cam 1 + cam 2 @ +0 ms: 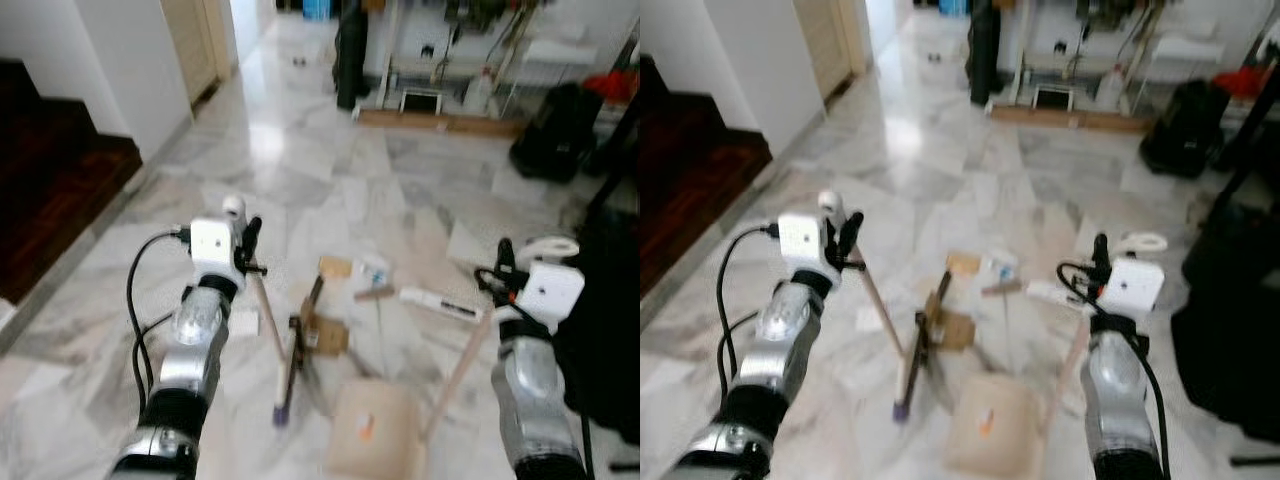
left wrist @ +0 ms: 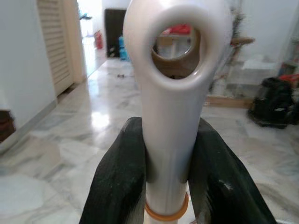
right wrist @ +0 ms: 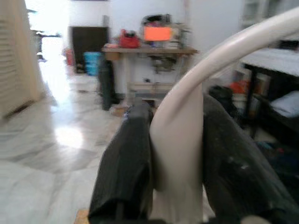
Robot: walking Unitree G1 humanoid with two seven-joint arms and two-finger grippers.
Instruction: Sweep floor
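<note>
My left gripper (image 1: 246, 236) is shut on the white top of a broom handle (image 2: 174, 107), which ends in a hanging hole. Its wooden shaft slants down to the dark broom head (image 1: 291, 362) on the marble floor. My right gripper (image 1: 505, 264) is shut on the curved white grip of a dustpan handle (image 3: 180, 140). That shaft runs down to the beige dustpan (image 1: 375, 432) lying near my feet. Litter lies between the two tools: cardboard scraps (image 1: 334, 266), a brown piece (image 1: 331, 337) beside the broom head, and a white wrapper (image 1: 441, 304).
A dark wooden step area (image 1: 50, 190) and a white wall (image 1: 130, 70) are to the left. A black bag (image 1: 556, 130) sits far right, a dark bulky object (image 1: 606, 330) close on the right. A shelf with clutter (image 1: 440, 60) lines the back.
</note>
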